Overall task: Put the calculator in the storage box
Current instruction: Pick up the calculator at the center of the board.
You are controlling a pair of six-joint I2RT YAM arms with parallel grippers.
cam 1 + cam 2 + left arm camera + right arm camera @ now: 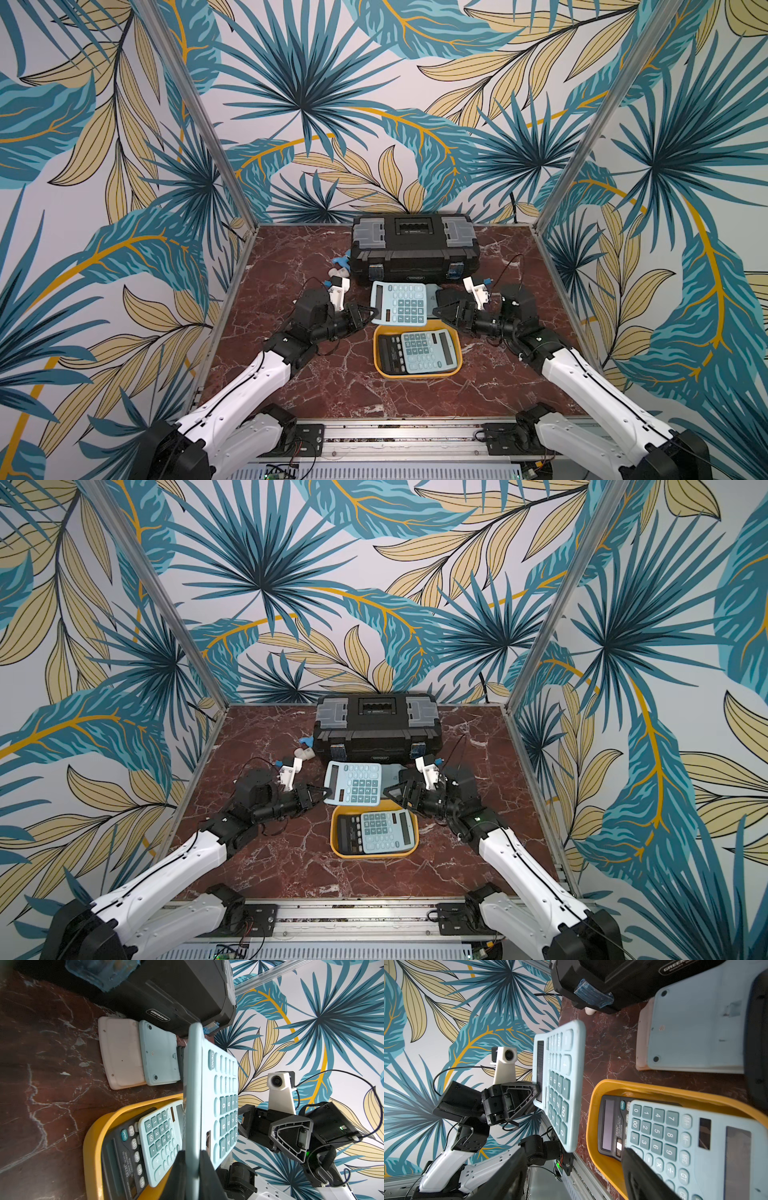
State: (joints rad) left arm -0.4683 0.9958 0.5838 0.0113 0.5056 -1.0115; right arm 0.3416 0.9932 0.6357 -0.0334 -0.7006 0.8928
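The left pincer (371, 313) clamps the blue calculator (400, 303) near the storage box (417, 375) (right pincer (438, 309) gapes, empty).

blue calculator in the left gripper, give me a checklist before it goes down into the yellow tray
1. Grip: left gripper shut on the held calculator edge: ok.
2. Lift: held calculator off the table: ok.
3. Position: it hangs at the storage box far rim, not over the middle: not ok.
4. Room: black calculator and second blue calculator cover its floor: not ok.
5. Clearance: right gripper open, close beside it: cannot tell.
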